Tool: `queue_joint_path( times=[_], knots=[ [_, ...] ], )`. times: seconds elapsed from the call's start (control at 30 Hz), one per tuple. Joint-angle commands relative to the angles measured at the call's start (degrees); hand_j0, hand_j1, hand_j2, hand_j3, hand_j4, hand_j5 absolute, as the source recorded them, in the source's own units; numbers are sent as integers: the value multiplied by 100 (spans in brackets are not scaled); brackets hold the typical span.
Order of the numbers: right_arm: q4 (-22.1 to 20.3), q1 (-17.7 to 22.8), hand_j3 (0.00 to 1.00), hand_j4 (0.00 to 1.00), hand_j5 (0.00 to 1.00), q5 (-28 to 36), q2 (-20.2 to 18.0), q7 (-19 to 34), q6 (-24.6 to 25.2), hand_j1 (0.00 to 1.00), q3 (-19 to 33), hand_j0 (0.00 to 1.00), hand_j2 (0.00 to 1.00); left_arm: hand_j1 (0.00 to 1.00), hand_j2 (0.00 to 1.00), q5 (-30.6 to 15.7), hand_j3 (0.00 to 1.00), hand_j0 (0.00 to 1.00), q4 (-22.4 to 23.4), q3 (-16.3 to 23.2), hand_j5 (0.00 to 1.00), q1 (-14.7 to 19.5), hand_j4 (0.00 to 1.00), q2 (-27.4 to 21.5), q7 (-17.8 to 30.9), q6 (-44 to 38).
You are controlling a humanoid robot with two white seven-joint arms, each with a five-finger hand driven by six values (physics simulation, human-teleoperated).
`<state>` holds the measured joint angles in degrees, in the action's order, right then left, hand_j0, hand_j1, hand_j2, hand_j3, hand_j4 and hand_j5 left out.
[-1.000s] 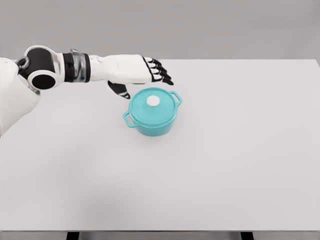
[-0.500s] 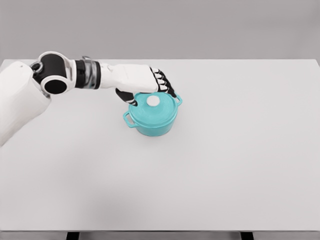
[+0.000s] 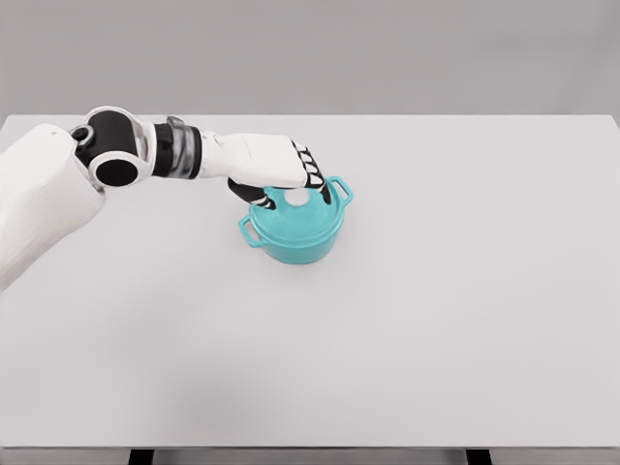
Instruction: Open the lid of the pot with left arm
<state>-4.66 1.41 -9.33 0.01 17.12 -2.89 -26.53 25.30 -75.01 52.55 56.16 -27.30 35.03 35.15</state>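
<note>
On the table (image 3: 465, 320), one teal pot (image 3: 295, 240), left hand (image 3: 286, 174) curled over its one lid (image 3: 291, 215).

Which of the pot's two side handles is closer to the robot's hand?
The far-right handle: the left hand over the lid has its dark fingertips right beside it. The other handle, at the pot's near-left, sticks out clear of the hand.

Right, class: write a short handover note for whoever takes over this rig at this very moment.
Left robot hand: over the lid, fingers curled around the small white knob; a firm grasp cannot be confirmed.
Right arm: out of view.
Round teal lidded pot: on the white table, left of the middle, towards the far edge.
Done: reach to the knob.
Left: secure the grip and lift off the teal lid, which sits on the pot.
</note>
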Motion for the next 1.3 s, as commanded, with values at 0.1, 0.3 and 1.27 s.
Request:
queue_joint_path(
  times=[0.1, 0.3, 1.27],
  knots=[
    [0, 0, 100, 100, 100, 2, -1, 2, -1, 100, -1, 100, 100, 76, 76, -8, 76, 76, 215, 18, 76, 9, 76, 76, -3, -15],
    [0, 0, 100, 100, 100, 2, -1, 2, -1, 100, -1, 100, 100, 76, 76, 18, 76, 76, 302, 27, 76, 35, 76, 155, -3, -15],
    [0, 0, 100, 100, 100, 2, -1, 2, -1, 100, -1, 100, 100, 41, 41, 141, 41, 41, 496, 88, 41, 281, 41, -29, -3, -15]
  ],
)
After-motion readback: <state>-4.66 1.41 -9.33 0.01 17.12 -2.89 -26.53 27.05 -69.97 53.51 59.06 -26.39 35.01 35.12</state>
